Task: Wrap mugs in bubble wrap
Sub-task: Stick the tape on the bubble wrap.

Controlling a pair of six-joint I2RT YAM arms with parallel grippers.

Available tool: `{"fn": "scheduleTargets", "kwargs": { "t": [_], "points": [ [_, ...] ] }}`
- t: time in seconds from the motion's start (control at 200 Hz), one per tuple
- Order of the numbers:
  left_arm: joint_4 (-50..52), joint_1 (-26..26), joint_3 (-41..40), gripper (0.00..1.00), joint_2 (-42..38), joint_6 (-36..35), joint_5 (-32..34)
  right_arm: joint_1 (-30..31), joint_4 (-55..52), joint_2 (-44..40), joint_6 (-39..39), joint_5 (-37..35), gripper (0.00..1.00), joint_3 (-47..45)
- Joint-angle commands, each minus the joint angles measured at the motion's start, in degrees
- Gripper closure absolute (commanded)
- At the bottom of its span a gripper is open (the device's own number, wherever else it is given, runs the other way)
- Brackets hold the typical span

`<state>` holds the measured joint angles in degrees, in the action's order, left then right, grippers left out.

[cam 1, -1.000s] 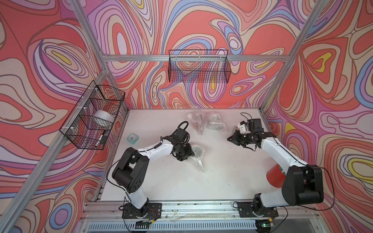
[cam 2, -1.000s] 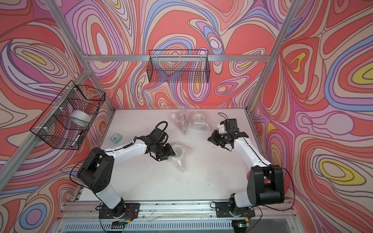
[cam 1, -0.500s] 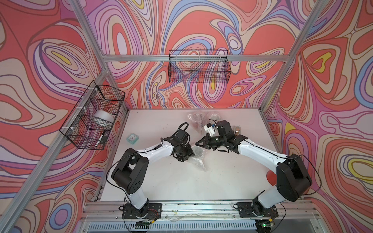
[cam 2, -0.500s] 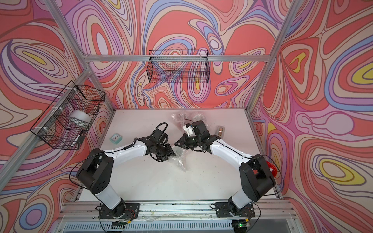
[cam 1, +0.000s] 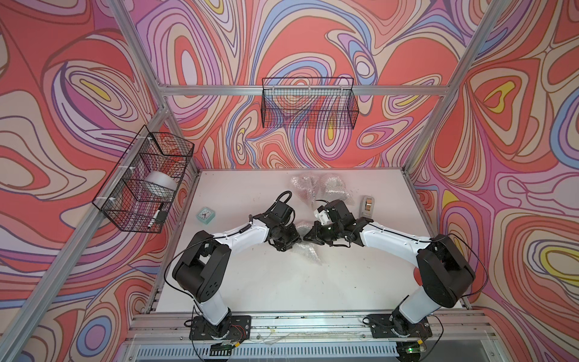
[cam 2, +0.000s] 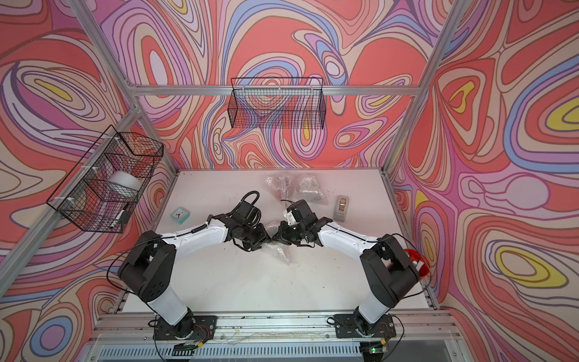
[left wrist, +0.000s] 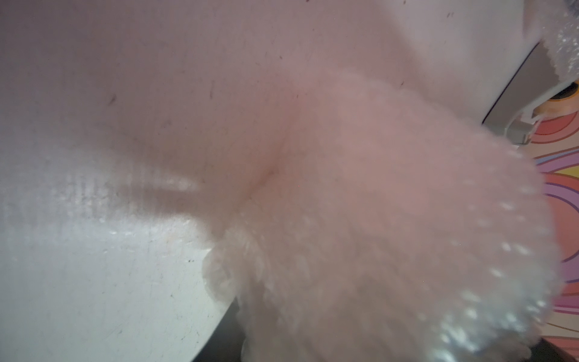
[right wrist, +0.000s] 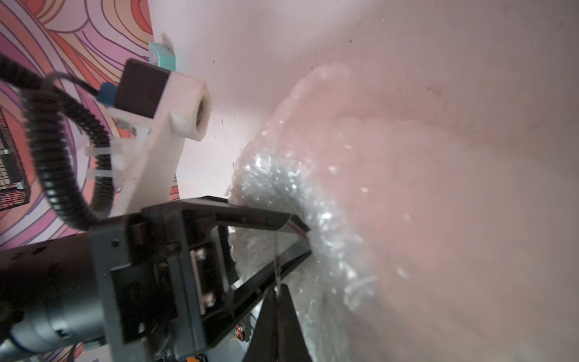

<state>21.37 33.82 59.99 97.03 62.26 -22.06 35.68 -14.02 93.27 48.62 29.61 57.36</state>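
Table (cam 1: 250,282): white, with the work at its centre. Both arms reach in from the near edge and meet tip to tip over a crumpled wrap (cam 1: 306,249).

Wrap: lies mid-table, partly bunched between the 2 grippers, with a loose tail trailing toward the near edge. No mug shows through it, so I cannot tell what is inside. 2 back bundles (cam 1: 322,188) sit by the far wall and look finished. A red container with things in it stands at the table's right edge behind the right arm's base, well apart from the work.

Left gripper (right wrist: 302,239): jaws still apart, closing on a fold of the wrap.
Right gripper (right wrist: 277,291): jaws together, tips just beside that fold. A thin clear strand runs to them, but I cannot tell whether it is pinched.

Doing it well (my judgement): the left should pin the fold while the right draws the loose tail snug. Pull slowly, since the film looks slippery and likely to spring open. Do not release the pin before the flap is secured.

Views: both top views give the layout, including the dispenser (cam 1: 368,205) and clock (cam 1: 205,215), but the wrists hide the tips there. The right wrist view shows the left gripper at the wrap. The left wrist view shows blurred wrap (left wrist: 376,219) against the lens and the dark tips of its own jaws at the bottom edge.
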Motion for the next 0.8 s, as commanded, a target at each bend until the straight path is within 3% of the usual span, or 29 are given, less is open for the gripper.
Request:
{"fn": "scheduleTargets", "kwargs": {
  "t": [0.0,0.235,0.486,0.796],
  "points": [
    [0.43,0.45,-1.63,0.6,1.05,1.19,1.67,1.27,-3.96,1.12,-4.74,-3.74,1.0,-0.17],
    [0.27,0.45,-1.71,0.61,1.14,1.46,1.91,4.95,-9.74,1.13,-14.46,-10.87,1.0,0.22],
    [0.23,0.45,-1.54,0.62,1.58,1.34,1.72,5.09,-11.0,0.72,-15.17,-12.38,1.0,2.0],
    [0.19,0.45,-1.8,0.63,1.95,1.45,1.67,5.1,-13.7,-0.48,-12.48,-11.34,0.64,8.1]
  ]
}}
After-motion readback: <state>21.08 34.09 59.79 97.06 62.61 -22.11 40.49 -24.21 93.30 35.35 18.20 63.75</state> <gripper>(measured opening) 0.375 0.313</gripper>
